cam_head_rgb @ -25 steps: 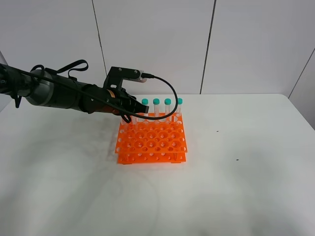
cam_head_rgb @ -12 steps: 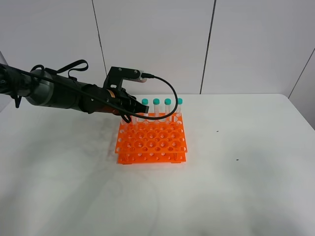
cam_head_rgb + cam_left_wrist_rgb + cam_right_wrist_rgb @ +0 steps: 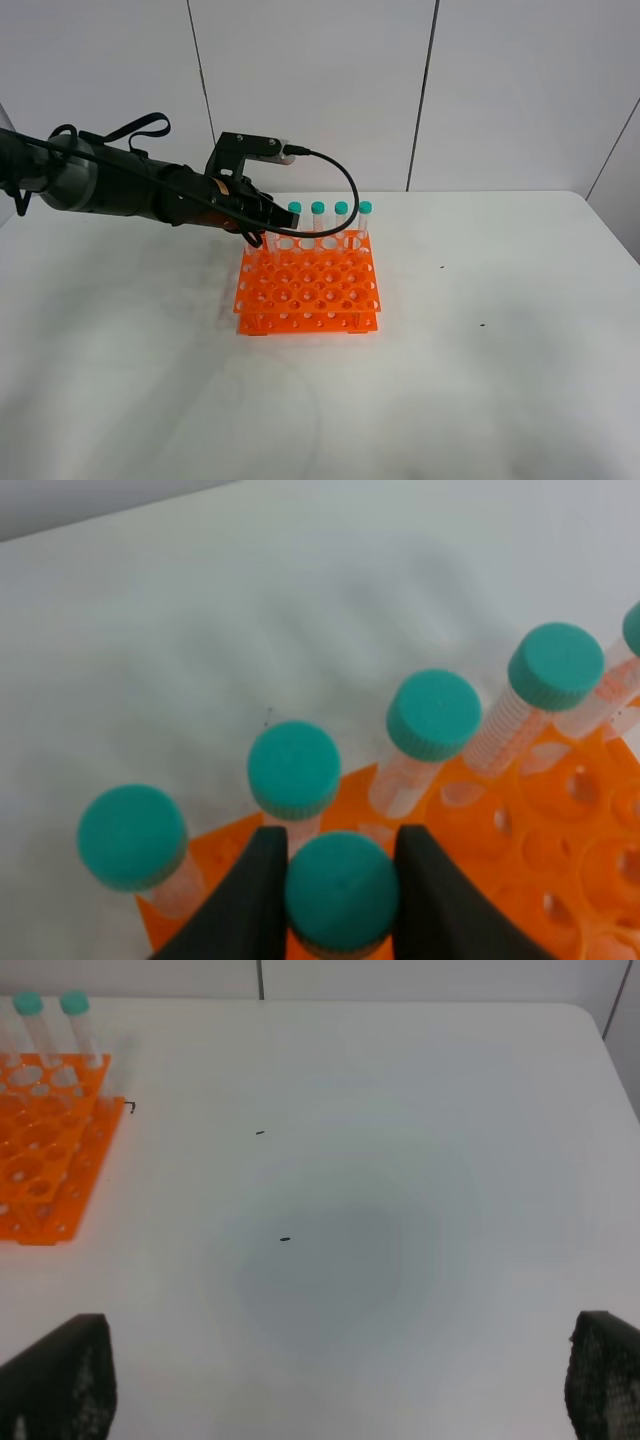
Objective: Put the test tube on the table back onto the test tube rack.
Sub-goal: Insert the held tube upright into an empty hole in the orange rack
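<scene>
Your left hand (image 3: 340,852) is clamped on the teal cap of the test tube (image 3: 340,900), with a dark finger (image 3: 250,900) pressed against either side. The tube hangs upright over the far left corner of the orange test tube rack (image 3: 310,290), just on the near side of the rack's far row. Its lower end is hidden behind the cap and the hand, so you cannot tell whether the tip has entered a hole. That far row holds other capped tubes (image 3: 341,215), standing upright side by side (the high camera shows four of them clear of the arm, while the left wrist camera catches the edge of a fifth). The rack sits on the white surface (image 3: 500,380), slightly left of its middle and closer to the far edge than to the near one. Your right hand (image 3: 330,1390) hovers with its fingers wide apart and holds nothing. Below it is bare surface, toward the right edge and well apart from the rack.
</scene>
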